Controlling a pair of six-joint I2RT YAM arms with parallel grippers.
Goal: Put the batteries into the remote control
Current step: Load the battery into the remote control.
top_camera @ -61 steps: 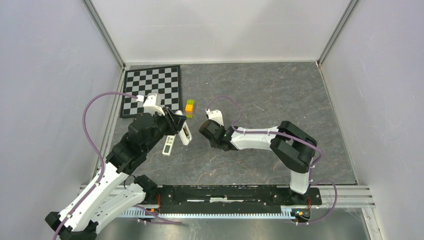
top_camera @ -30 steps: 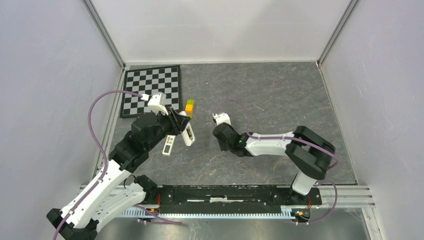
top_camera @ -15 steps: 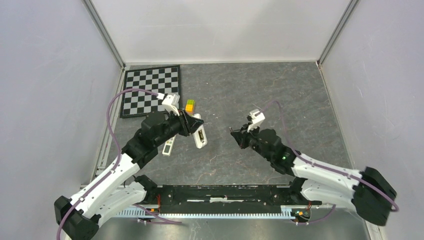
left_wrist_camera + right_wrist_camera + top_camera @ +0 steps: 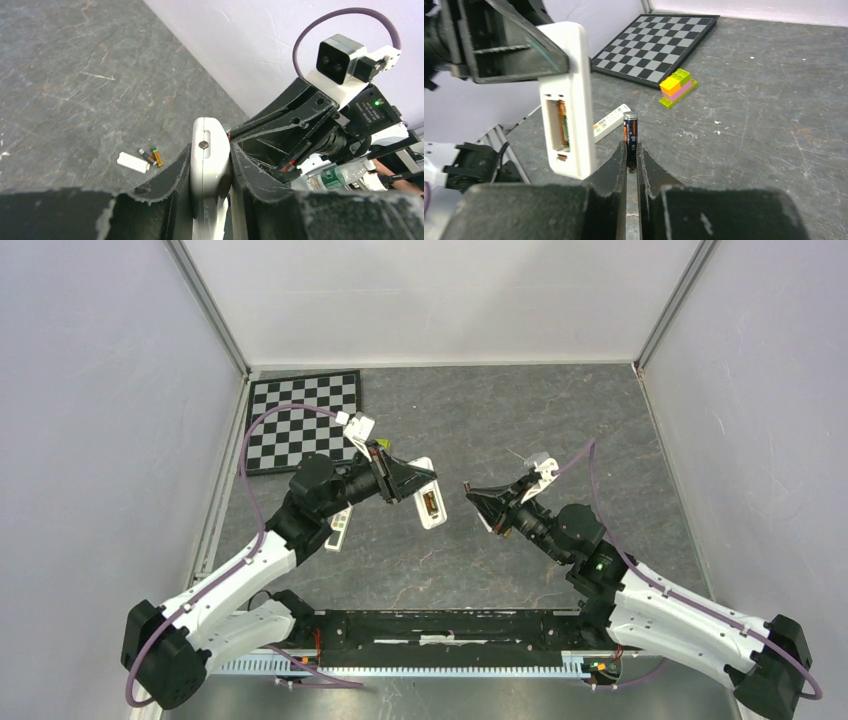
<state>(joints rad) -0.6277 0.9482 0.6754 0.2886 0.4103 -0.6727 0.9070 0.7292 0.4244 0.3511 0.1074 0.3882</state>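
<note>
While both arms reach toward the middle of the grey stone-patterned counter (image 4: 560, 420), we see the left claw (image 4: 210, 150) clamped on a white rectangular plastic remote control (image 4: 210, 165), its two dark fingers (image 4: 170, 180) pressing the remote's front and back faces. The remote is held in the air above the counter, tilted. In the right wrist view its open battery compartment (image 4: 560, 125) is turned toward the right claw (image 4: 629, 152).

The right claw is nearly closed and pinches a slim dark cylindrical battery with an orange band (image 4: 631, 131) by its lower half. The battery stands upright between the fingertips with its upper end free. It is just beside the held remote but apart from it, a little to the side of the open compartment. From above, the two claws face each other over the counter's middle with a gap between them.

Two more small batteries with gold ends (image 4: 157, 156) lie side by side on the counter. A small flat white piece (image 4: 132, 162) lies just beside them; we cannot tell what it is.

A second slim white remote (image 4: 610, 120) lies flat on the counter, behind the held one in the right wrist view. Further back sits a small stack of toy bricks in orange, pink and yellow-green (image 4: 678, 87). It is near a black-and-white checkerboard mat (image 4: 656, 42) at the counter's far left corner.
</note>
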